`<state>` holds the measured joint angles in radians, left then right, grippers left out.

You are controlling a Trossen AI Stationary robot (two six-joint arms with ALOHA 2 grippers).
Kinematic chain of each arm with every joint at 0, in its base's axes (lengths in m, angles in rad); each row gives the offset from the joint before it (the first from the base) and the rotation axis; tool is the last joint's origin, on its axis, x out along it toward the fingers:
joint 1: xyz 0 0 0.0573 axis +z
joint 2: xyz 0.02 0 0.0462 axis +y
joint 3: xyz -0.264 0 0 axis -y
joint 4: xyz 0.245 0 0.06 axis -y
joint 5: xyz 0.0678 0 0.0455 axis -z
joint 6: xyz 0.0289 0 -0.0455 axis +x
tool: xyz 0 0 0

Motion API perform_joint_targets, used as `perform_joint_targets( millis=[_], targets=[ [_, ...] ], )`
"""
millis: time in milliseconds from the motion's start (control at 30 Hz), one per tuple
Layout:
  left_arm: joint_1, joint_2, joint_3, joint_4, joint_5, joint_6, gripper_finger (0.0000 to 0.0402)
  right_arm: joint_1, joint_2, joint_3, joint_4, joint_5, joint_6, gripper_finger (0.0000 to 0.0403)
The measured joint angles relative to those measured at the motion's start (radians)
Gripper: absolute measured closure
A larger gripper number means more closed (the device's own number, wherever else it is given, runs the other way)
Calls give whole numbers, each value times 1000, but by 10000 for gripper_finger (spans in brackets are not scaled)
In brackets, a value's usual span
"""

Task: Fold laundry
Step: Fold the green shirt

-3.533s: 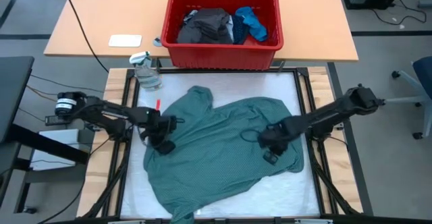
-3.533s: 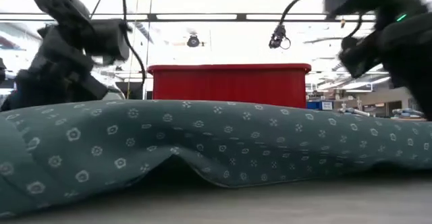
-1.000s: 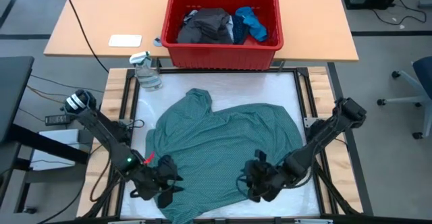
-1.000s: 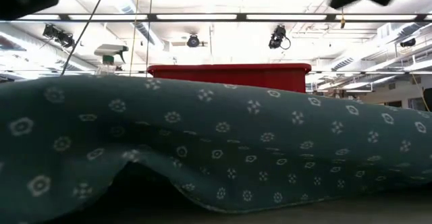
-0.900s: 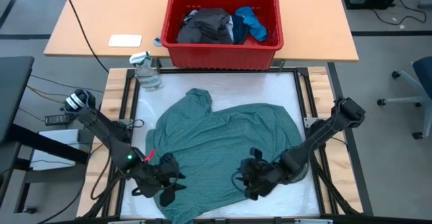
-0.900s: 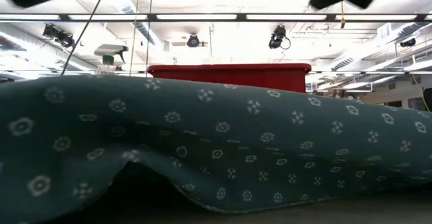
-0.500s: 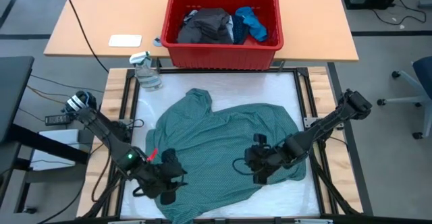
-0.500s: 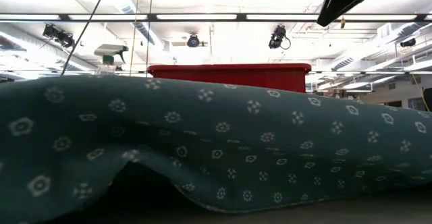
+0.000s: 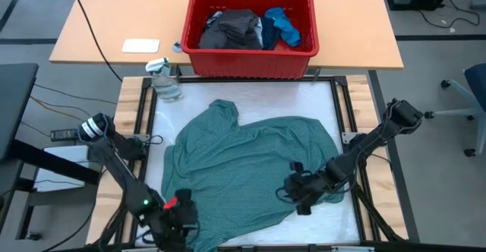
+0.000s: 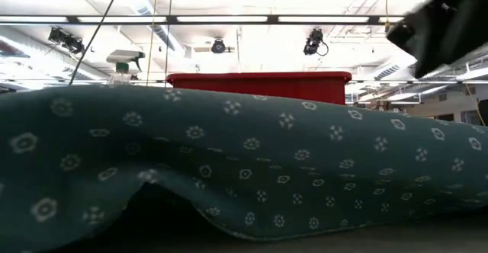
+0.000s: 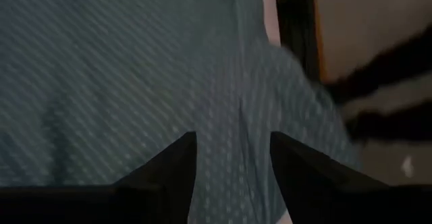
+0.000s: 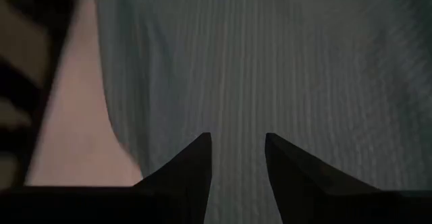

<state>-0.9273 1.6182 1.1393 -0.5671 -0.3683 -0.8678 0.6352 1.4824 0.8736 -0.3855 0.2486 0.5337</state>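
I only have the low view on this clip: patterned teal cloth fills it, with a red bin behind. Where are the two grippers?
Observer: The left gripper is over the near left corner of the teal shirt, at the table's front edge.
Operator: And the right one?
Observer: The right gripper is over the shirt's near right part. Its wrist view shows the fingers apart with cloth beyond them.
Operator: Is the left one open too?
Observer: Yes, the left wrist view shows its fingers spread, with nothing pinched between them.
Operator: What's in the bin?
Observer: The red bin holds a dark grey piece and a bright blue piece.
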Motion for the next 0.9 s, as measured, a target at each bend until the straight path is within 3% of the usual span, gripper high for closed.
perform_joint_targets(
  millis=[167, 500, 900],
  targets=[
    [-9, 57, 0, 2, 98, 67, 209, 32, 3, 11, -77, -78, -31, 238],
    [-62, 158, -1, 14, 59, 5, 209, 96, 5, 11, -237, -94, 75, 171],
    [-105, 172, 0, 37, 42, -7, 209, 270, 6, 11, -469, -145, 321, 179]
  ],
)
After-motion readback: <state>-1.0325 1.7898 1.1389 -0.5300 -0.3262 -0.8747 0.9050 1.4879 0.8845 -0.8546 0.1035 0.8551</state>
